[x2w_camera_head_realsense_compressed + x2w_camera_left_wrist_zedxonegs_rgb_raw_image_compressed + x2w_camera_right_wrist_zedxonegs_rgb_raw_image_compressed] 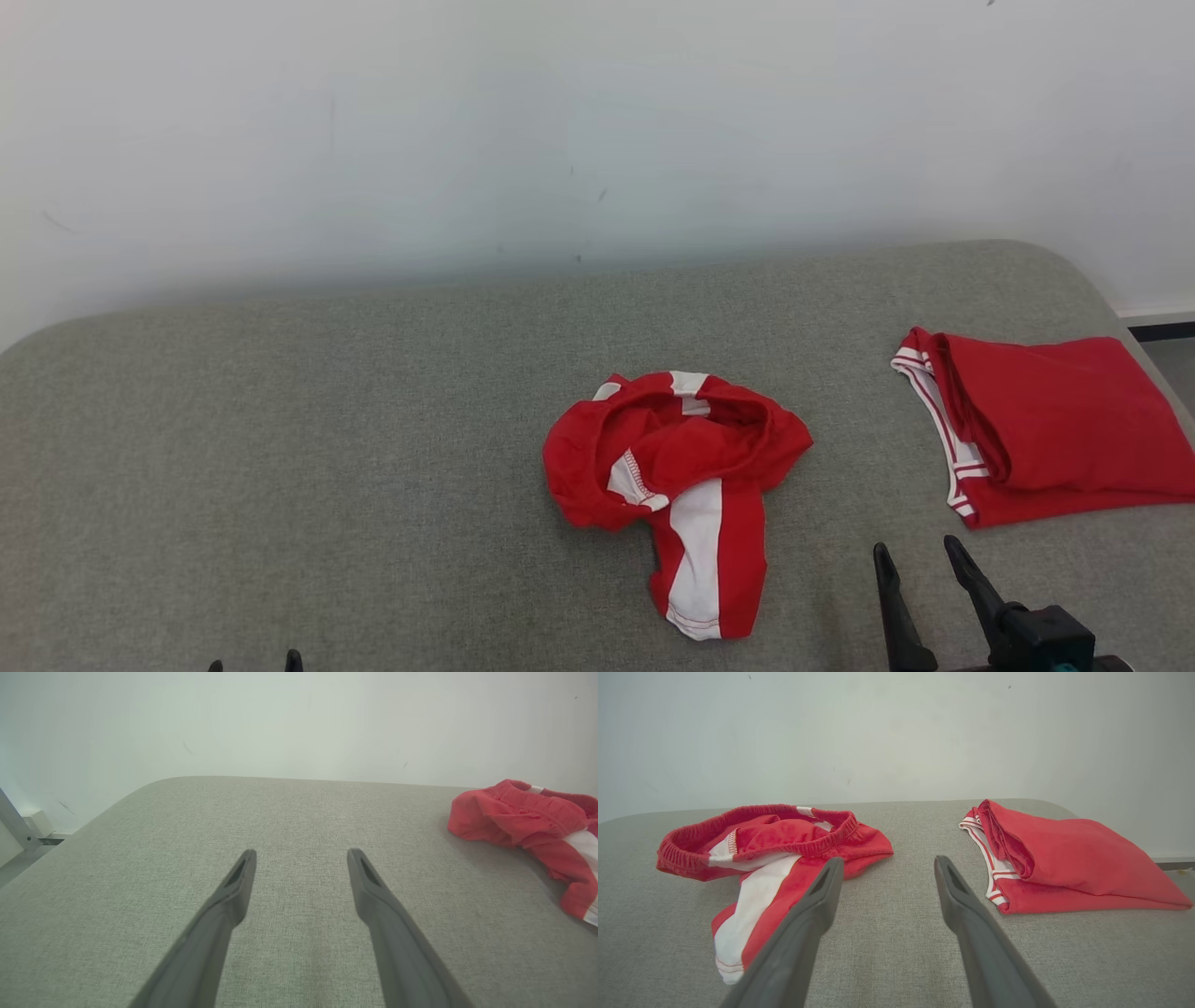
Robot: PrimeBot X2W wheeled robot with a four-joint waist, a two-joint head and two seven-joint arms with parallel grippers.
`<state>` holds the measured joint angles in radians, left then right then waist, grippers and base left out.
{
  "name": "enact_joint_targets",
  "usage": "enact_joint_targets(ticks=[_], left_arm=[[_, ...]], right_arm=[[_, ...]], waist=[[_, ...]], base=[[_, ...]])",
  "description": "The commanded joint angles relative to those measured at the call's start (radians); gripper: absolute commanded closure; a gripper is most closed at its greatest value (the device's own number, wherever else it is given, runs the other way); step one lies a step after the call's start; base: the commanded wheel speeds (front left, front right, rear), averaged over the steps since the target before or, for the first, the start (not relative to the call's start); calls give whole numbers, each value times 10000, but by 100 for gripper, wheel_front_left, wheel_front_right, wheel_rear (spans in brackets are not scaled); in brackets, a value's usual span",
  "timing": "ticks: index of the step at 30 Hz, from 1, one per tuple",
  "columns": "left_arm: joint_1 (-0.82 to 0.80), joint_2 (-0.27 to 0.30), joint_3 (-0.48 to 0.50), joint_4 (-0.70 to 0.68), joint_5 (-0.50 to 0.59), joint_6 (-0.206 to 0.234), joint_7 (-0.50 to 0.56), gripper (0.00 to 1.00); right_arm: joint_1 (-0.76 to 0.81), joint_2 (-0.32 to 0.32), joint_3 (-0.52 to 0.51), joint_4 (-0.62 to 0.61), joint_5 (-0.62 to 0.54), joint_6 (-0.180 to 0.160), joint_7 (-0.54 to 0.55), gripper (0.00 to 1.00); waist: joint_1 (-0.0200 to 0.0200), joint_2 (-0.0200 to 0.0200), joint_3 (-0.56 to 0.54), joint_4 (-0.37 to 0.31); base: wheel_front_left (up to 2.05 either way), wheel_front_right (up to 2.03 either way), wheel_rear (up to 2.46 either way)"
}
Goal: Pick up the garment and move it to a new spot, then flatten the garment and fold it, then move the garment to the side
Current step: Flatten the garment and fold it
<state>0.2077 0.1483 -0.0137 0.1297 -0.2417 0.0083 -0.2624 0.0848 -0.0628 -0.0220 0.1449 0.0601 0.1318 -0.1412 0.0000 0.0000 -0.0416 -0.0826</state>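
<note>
1. On the grey padded surface (280,467), a little right of its middle in the head view, lies the garment (677,476): a crumpled pair of red shorts with white panels.
2. Its elastic waistband is gathered and stands open in a loose ring, with the red cloth bunched and folded inside it.
3. One leg stretches out flat from the heap toward the robot. A broad white stripe runs down it to a hem with red stitching.
4. A smaller white patch with red stitching along its edge shows inside the ring, and another white piece shows at the far rim.
5. The right gripper (920,555) sits near the front edge, just right of that outstretched leg, its two fingers spread wide with nothing between them.
6. The left gripper (301,851) is well apart from the garment on the left, over bare fabric, with its fingers likewise wide apart and empty.
7. A folded red garment (1046,425) with white-striped trim lies at the right end of the surface, apart from the crumpled one.
8. Behind the surface rises a plain white wall (560,121).
</note>
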Motion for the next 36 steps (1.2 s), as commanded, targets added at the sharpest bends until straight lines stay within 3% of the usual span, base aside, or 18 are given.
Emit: enact_joint_targets(ticks=[1, 9, 13, 17, 21, 30, 36], left_arm=[[88, 35, -8, 16, 4, -29, -5, 0], [-106, 91, -158, 201, -129, -123, 99, 0], [-702, 196, -503, 48, -236, -557, 377, 0], [-1735, 468, -1501, -185, -122, -1140, 1169, 0], [-2956, 549, -2842, -250, -632, -1369, 2127, 0], [-5470, 964, -5757, 668, -1498, -1382, 3443, 0], [-6377, 777, -6000, 1945, -1213, -1217, 3760, 0]], right_arm=[[-47, 32, -3, 13, 51, -23, -36, 0], [-167, 52, 93, 79, 117, -23, -14, 0], [-256, 56, 150, 78, 123, -23, 39, 0], [-469, 57, 228, 69, 21, -23, 112, 0], [-712, 72, 281, 93, -51, -23, 128, 0], [-896, 128, 634, 232, 71, -23, -117, 0], [-669, 129, 910, -178, 162, -23, -141, 0]], waist=[[0, 0, 7, 6], [0, 0, 94, -35], [0, 0, 246, -174], [0, 0, 497, -461], [0, 0, 831, -946], [0, 0, 1382, -2317], [0, 0, 1647, -2787]], base=[[0, 0, 0], [0, 0, 0], [0, 0, 0], [0, 0, 0], [0, 0, 0], [0, 0, 0], [0, 0, 0]])
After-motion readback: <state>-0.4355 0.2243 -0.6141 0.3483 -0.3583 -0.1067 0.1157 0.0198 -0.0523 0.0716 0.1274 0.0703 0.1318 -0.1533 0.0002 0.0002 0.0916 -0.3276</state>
